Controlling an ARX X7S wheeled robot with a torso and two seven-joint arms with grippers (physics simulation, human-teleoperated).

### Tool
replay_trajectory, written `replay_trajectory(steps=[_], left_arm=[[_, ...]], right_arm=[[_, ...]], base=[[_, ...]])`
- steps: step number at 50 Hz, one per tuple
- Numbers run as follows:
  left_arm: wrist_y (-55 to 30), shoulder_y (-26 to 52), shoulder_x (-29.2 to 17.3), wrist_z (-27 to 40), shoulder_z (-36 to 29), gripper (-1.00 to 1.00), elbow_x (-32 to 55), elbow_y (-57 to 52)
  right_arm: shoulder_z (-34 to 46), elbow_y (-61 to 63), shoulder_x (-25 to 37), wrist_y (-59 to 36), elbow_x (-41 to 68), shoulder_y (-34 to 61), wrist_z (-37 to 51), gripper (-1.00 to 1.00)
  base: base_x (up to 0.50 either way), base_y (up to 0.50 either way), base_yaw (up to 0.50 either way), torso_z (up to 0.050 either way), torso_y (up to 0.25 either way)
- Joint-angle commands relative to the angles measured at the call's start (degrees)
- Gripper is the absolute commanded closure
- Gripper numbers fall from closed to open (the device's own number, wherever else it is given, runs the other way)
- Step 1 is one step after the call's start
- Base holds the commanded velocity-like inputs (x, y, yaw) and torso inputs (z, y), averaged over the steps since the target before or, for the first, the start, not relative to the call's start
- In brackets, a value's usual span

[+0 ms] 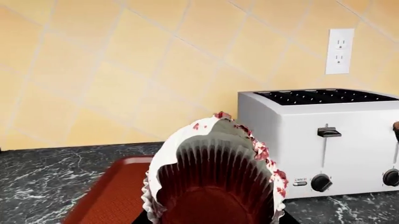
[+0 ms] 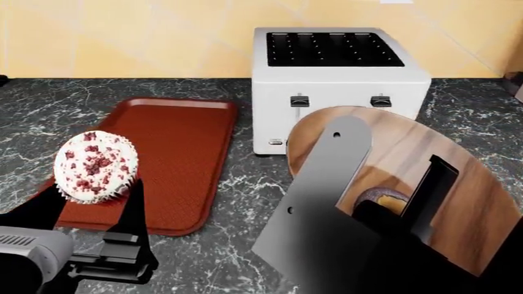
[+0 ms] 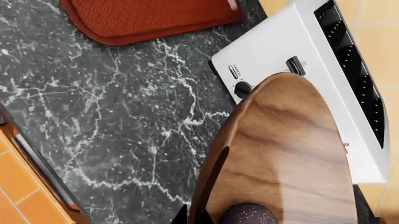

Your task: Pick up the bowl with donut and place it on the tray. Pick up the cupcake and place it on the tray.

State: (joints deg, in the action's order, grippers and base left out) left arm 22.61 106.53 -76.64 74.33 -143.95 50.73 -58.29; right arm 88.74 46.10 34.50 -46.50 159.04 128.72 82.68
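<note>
Two grippers are each carrying something above the dark marble counter [image 2: 237,190]. The empty tray [image 2: 184,147] is lying left of the toaster [image 2: 335,86]. At right, the right gripper [image 2: 408,211] is clamping the tilted bowl [image 2: 408,147], the donut [image 2: 383,197] sitting inside. The left gripper [image 2: 94,199] is pinching the cupcake [image 2: 95,165] over the tray's near-left corner.

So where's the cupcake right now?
In the head view, the cupcake is at the left, held up in the left gripper over the near left corner of the tray.
</note>
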Motion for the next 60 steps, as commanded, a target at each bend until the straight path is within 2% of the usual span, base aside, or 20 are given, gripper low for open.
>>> replay_trajectory(steps=[1,43,55,60], left_arm=[[1.3,0.4,0.7,0.6,0.3,1.0,-0.2,0.2],[2.8,-1.8,2.9,1.8,1.6,1.0,-0.9,1.3],[3.4,-2.5,2.6,1.4,1.7,1.0,-1.2,1.9],[3.7,-3.0,2.9,1.6,1.8,1.0,-1.4,2.1]], right_arm=[[-0.1,-0.3,0.0,-0.7,-1.1,0.1,0.3,1.0],[-0.5,-1.2,-0.1,-1.8,-2.2,-0.6,-0.3,1.0],[-0.9,-2.8,-1.3,-3.3,-4.9,-2.0,-2.2,1.0],[-2.0,-6.7,-3.5,-7.8,-8.3,-2.8,-5.4,1.0]], base=[[0.0,0.39,0.0,0.0,0.0],[0.0,0.37,0.0,0.0,0.001],[0.0,0.06,0.0,0.0,0.001],[0.0,0.0,0.0,0.0,0.0]])
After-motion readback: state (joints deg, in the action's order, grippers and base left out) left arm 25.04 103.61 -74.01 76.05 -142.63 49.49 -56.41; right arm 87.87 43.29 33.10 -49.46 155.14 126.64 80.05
